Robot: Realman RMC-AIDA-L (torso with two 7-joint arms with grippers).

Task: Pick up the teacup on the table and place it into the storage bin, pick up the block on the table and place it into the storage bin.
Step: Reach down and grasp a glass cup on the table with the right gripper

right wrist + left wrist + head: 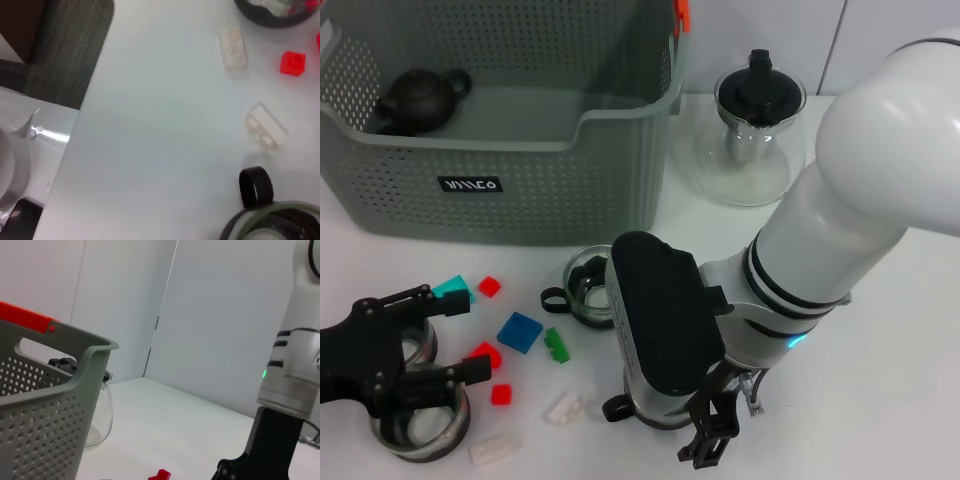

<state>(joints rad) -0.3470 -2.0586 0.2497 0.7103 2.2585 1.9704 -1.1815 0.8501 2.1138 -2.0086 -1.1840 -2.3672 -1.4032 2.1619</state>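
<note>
Head view: right gripper (712, 440) sits low over a teacup (645, 408) well in front of the bin (520, 190), whether it grips I cannot tell; left gripper (455, 340) hangs open above another cup (420, 425); blue block (520, 332) lies between, nearer the bin.

The only writing in view is on a small black label (470, 185) fixed to the front wall of the storage bin (580, 190), in the left half of the head view. Its white lettering is stylised and cannot be read with certainty. No other text, number or sign shows in the other views.
</note>
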